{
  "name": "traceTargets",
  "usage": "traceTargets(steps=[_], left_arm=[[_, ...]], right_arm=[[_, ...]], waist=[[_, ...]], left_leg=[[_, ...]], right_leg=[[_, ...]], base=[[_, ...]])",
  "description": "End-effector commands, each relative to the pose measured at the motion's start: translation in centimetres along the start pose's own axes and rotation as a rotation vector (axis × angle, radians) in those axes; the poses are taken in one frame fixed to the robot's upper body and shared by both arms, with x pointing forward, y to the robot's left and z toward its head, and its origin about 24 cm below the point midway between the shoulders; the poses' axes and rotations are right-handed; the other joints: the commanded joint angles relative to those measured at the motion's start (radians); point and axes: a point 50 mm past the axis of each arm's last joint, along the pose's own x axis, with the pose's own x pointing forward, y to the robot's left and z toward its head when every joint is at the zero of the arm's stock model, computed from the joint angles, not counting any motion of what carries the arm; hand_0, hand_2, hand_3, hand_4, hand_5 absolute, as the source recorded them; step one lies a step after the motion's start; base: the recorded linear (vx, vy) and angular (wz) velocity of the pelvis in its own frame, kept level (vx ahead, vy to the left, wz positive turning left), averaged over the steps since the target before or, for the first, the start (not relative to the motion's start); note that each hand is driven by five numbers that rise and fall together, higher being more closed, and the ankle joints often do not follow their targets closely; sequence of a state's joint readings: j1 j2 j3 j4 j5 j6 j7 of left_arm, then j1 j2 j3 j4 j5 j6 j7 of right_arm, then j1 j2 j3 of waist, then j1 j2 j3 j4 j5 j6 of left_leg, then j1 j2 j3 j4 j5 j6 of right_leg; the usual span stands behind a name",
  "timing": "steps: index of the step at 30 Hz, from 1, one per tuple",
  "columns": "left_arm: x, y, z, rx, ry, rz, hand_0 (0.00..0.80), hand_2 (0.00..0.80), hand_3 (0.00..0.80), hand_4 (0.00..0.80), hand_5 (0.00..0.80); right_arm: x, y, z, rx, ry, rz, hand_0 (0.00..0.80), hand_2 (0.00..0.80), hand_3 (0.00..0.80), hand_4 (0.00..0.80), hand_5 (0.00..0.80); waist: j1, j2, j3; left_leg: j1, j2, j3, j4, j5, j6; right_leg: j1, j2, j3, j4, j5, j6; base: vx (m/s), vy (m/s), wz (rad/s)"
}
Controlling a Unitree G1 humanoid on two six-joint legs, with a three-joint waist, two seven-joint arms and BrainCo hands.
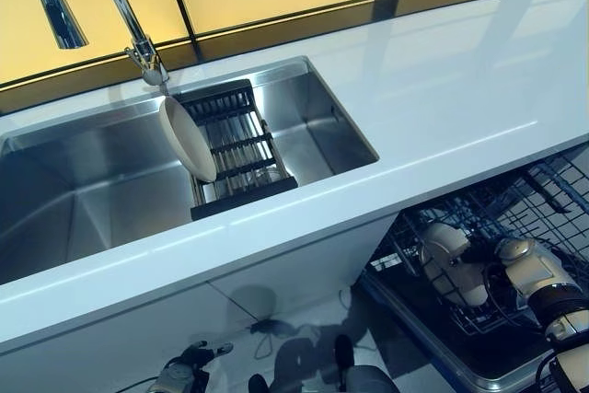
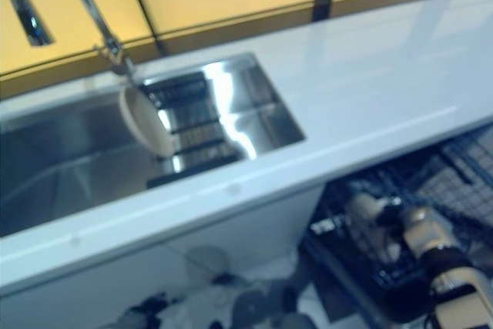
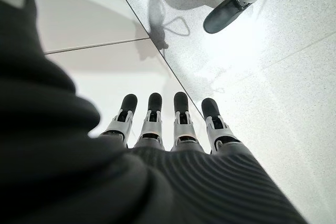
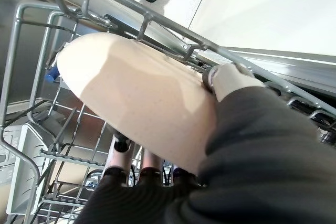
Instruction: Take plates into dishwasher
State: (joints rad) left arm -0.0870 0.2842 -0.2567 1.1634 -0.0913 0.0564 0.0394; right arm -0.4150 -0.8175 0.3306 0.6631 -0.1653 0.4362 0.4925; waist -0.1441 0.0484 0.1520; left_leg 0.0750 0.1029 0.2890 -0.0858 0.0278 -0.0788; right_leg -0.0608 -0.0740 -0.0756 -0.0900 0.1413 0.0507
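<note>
A beige plate [image 1: 189, 140] stands on edge in the black drying rack [image 1: 241, 149] inside the steel sink [image 1: 83, 181]. A second beige plate [image 4: 142, 103] is down in the dishwasher's wire rack [image 1: 552, 195], below the counter at the right. My right hand [image 1: 526, 269] is shut on this plate [image 1: 451, 262]: its thumb [image 4: 231, 80] presses one face and its fingers [image 4: 119, 156] curl under the other. The plate is tilted among the rack's wires [image 4: 31, 77]. My left hand [image 1: 184, 376] hangs low by the cabinet front, fingers [image 3: 181, 116] straight, holding nothing.
A white counter [image 1: 460, 89] runs across, with the sink set into it. A chrome faucet [image 1: 138, 43] rises behind the sink. White cabinet fronts [image 1: 138, 338] stand below the counter. The open dishwasher juts out at the lower right over the light floor [image 3: 273, 77].
</note>
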Motion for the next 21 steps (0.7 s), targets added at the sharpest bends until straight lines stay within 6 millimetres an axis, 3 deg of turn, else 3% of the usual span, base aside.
traceTargets(steps=[1,2,13,21], left_arm=[[0.2,2.2,1.8,0.067,-0.025,0.056,0.0,0.0,0.0,0.0,0.0],[0.2,2.3,1.8,0.066,-0.023,0.057,0.0,0.0,0.0,0.0,0.0],[0.2,2.9,1.4,0.057,-0.012,0.079,0.0,0.0,0.0,0.0,0.0],[0.0,4.2,0.8,0.033,-0.004,0.118,0.0,0.0,0.0,0.0,0.0]], right_arm=[[0.7,1.0,1.4,-0.021,-0.011,0.045,0.493,0.493,0.493,0.493,0.493],[0.7,1.0,1.4,-0.013,-0.01,0.049,0.0,0.0,0.0,0.0,0.0],[-0.2,0.2,1.3,0.063,-0.035,0.032,0.0,0.0,0.0,0.0,0.0],[-3.0,-2.9,0.5,0.107,-0.051,0.008,0.0,0.0,0.0,0.0,0.0]], waist=[[0.026,-0.083,0.001],[0.025,-0.084,0.0],[0.014,-0.107,0.002],[-0.007,-0.141,0.011]], left_leg=[[0.025,-0.008,-0.028,-0.002,-0.036,0.006],[0.025,-0.008,-0.028,-0.002,-0.036,0.006],[0.033,-0.007,-0.022,-0.002,-0.038,0.01],[0.038,-0.003,-0.007,-0.002,-0.037,0.012]], right_leg=[[0.017,-0.033,0.01,0.003,-0.036,0.082],[0.016,-0.032,0.011,0.003,-0.036,0.082],[0.018,-0.027,0.022,0.003,-0.03,0.083],[0.018,-0.02,0.035,0.003,-0.021,0.085]], base=[[0.0,0.0,0.0],[0.0,0.0,0.0],[0.0,0.0,0.0],[0.0,0.0,0.0]])
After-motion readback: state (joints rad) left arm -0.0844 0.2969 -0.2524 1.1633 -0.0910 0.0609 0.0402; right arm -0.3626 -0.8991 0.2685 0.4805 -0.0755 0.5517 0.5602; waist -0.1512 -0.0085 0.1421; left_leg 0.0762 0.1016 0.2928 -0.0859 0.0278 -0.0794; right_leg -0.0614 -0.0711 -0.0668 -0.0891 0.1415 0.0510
